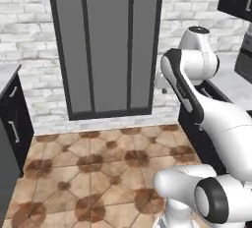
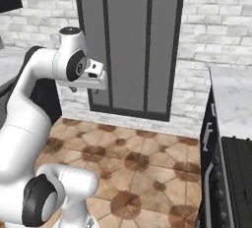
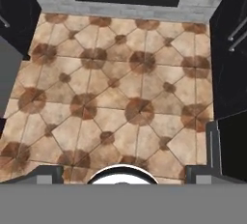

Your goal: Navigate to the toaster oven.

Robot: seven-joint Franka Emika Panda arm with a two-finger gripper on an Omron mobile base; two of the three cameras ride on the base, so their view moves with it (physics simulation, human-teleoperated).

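Note:
The toaster oven is partly in view. My arm is folded high over a brown tiled floor (image 1: 98, 163), with the hand pointing down. In the right base view the gripper (image 2: 78, 89) hangs below the white wrist, in front of a tall grey panelled door. In the hand view the gripper (image 3: 124, 171) looks straight down at the floor tiles. Its fingertips (image 3: 49, 172) stand far apart at the bottom edge with nothing between them, so it is open.
A tall grey door (image 1: 106, 45) with a dark frame is set in the white brick wall ahead. Black cabinets (image 1: 15, 119) line the left side. Black cabinets under a pale counter (image 2: 231, 94) line the right. The tiled aisle (image 3: 120, 83) runs between them.

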